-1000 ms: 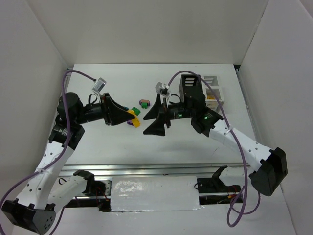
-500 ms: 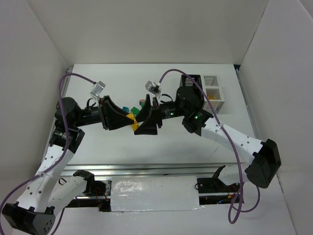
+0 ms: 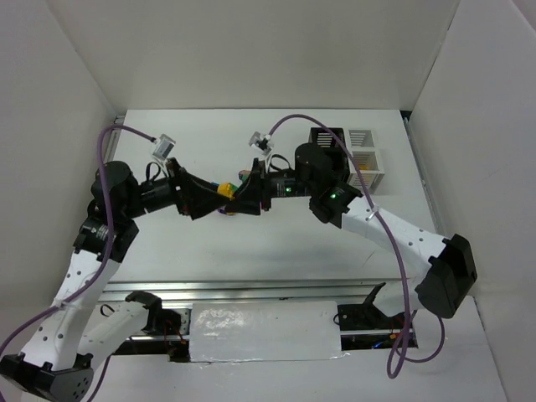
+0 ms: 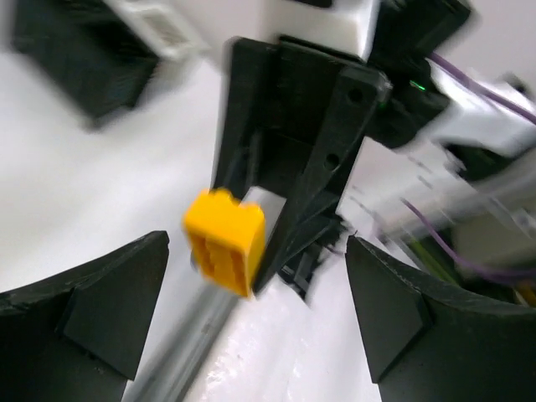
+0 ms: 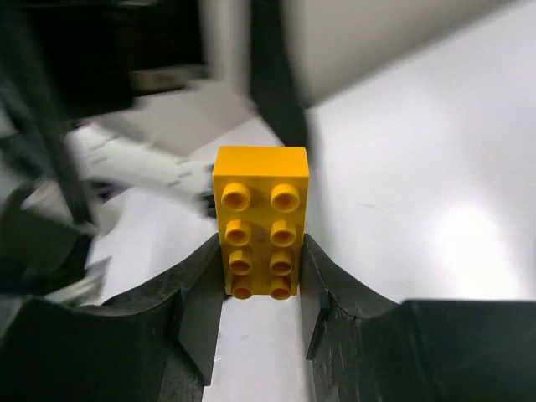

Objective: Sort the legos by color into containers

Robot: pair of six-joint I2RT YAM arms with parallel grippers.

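1 yellow brick [image 5: 260, 222] just changed arms: right fingers [image 5: 201, 314] squeeze it, left fingers [image 4: 100, 306] are apart, so it can go to the bins [image 3: 367, 156].

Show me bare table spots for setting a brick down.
Free: the near strip of table between both arms, and the back-left corner. Crowded: centre, where the arms meet around the yellow brick, and back right at the bins.
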